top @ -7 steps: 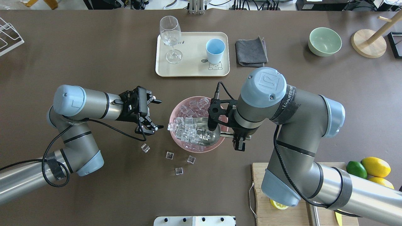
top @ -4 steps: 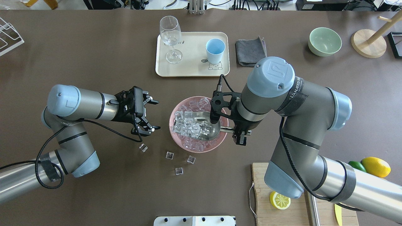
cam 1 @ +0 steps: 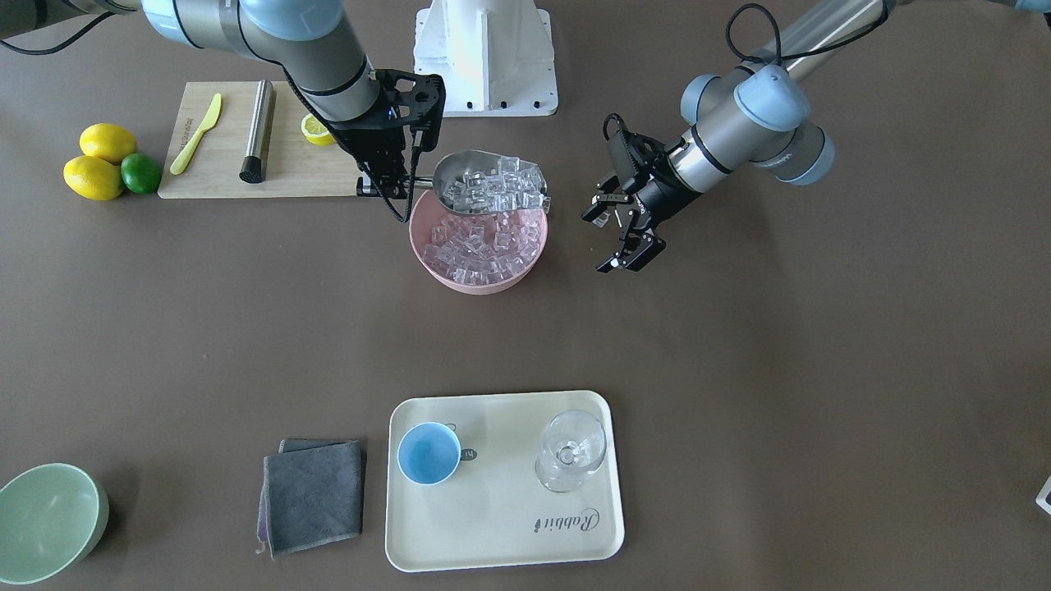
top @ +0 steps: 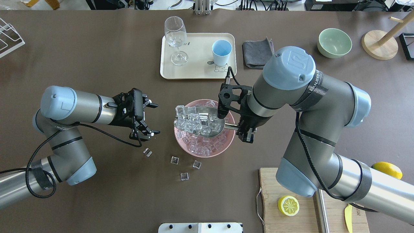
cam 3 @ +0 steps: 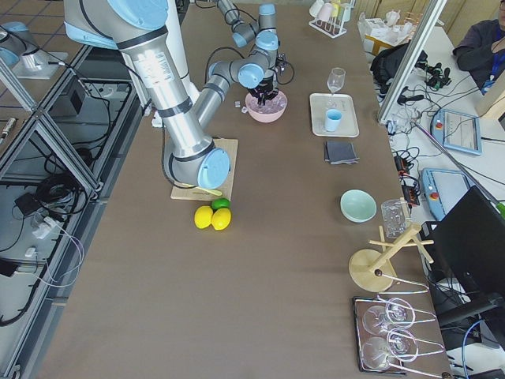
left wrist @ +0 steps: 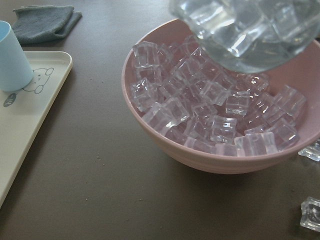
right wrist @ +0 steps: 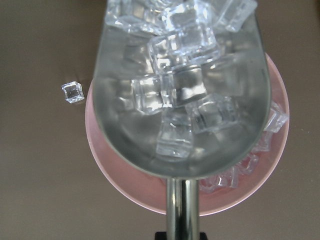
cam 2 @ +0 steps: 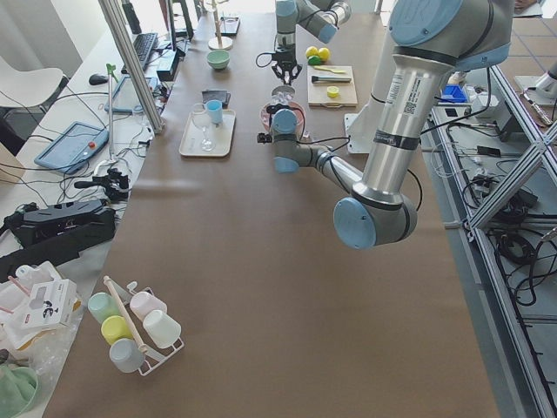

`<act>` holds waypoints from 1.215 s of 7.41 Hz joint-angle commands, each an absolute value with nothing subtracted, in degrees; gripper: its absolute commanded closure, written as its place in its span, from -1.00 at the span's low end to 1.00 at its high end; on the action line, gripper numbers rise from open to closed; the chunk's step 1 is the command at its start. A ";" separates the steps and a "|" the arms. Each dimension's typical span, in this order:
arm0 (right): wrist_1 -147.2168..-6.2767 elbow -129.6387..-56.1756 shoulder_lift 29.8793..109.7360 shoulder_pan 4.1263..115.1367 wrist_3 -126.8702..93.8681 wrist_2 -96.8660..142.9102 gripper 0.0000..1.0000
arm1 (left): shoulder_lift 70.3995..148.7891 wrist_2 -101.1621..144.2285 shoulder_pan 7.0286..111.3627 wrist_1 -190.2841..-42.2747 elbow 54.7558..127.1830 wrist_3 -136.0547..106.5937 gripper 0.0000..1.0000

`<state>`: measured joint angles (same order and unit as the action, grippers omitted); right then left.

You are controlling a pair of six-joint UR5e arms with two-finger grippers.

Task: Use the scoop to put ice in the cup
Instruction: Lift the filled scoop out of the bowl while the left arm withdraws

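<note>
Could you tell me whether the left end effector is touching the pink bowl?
Apart. The overhead view shows a strip of bare table between the left end effector and the rim of the pink bowl. The front-facing view agrees.

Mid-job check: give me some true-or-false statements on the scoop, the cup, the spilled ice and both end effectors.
1. The scoop carries ice above the pink bowl. True.
2. The cup holds ice. False: it looks empty, standing on the tray.
3. The left end effector grips a cube. False: it is open and empty.
4. Loose cubes lie outside the bowl. True.
5. The right end effector holds the scoop's handle. True.
</note>
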<state>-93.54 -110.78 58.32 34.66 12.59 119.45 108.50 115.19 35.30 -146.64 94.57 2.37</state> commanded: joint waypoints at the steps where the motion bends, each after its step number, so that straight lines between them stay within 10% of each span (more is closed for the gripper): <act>1: -88.53 -110.83 59.67 36.91 10.91 120.76 1.00 | 101.81 115.84 36.73 -137.76 105.08 2.37 -0.97; 9: -79.63 -110.83 65.12 41.38 0.72 125.23 1.00 | 83.60 129.10 60.69 -110.61 116.11 7.35 -0.97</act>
<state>-79.37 -110.78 63.96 39.32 3.09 123.47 86.15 125.93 53.81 -117.34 116.16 3.44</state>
